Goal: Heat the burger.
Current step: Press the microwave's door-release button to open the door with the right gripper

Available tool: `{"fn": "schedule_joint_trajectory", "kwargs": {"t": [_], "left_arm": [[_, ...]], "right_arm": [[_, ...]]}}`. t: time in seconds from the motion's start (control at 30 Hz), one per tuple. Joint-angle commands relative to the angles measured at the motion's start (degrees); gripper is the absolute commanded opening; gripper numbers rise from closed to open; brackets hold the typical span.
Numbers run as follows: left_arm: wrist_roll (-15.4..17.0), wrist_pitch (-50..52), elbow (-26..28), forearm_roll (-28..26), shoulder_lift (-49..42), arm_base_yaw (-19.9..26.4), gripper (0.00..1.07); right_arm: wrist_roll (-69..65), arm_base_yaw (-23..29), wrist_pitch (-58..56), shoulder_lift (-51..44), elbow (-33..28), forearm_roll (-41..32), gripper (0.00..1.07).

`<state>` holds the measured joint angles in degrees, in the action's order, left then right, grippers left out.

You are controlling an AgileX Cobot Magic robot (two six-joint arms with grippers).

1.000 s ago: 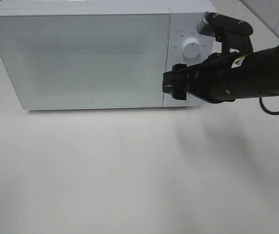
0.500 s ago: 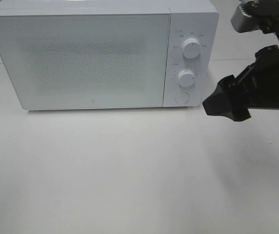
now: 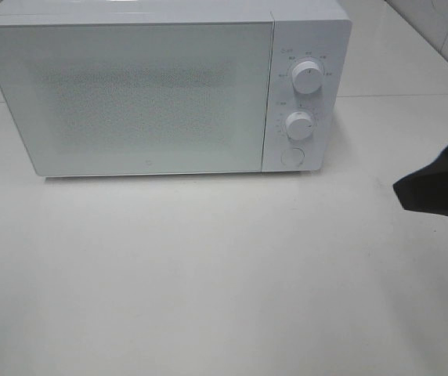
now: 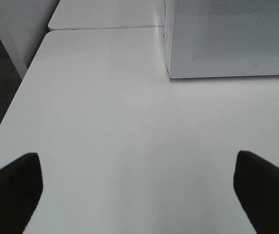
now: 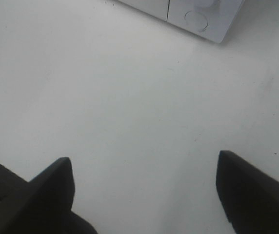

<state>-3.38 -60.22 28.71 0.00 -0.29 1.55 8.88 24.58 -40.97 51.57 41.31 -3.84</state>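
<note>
The burger is not in view in any frame. A white microwave [image 3: 146, 94] stands at the back of the white table with its door shut; its frosted door hides the inside. Its panel has two knobs [image 3: 308, 79] and a round button [image 3: 290, 157]. My right gripper [image 3: 439, 188] shows only as a dark tip at the right edge, away from the microwave. In the right wrist view it [image 5: 144, 195] is open and empty above bare table, with the microwave's lower corner [image 5: 198, 14] beyond. My left gripper [image 4: 137, 190] is open and empty, off the microwave's left corner [image 4: 227, 39].
The white table [image 3: 208, 274] stretches in front of the microwave. In the left wrist view the table's edge [image 4: 12, 112] drops off to a dark floor. A seam between two tabletops [image 4: 105, 28] runs behind.
My right arm has drawn back from the microwave's control panel to the right and lower, now almost out of the exterior view. The microwave has not moved.
</note>
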Motion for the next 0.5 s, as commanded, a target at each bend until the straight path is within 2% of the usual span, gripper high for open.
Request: {"fn": "schedule_joint_trajectory", "kwargs": {"t": [0.03, 0.17, 0.5], "left_arm": [[-0.11, 0.57, -0.11, 0.4, -1.2, 0.06, 1.0], [-0.11, 0.57, -0.11, 0.4, -1.2, 0.06, 1.0], [-0.11, 0.57, -0.11, 0.4, -1.2, 0.06, 1.0]], "right_arm": [[0.17, -0.4, -0.46, -3.95, -1.6, 1.78, 0.77], [-3.32, -0.46, -0.97, -12.32, -5.21, 4.58, 0.77], [-10.2, -0.46, -5.79, -25.27, -6.07, 8.48, 0.76]]}}
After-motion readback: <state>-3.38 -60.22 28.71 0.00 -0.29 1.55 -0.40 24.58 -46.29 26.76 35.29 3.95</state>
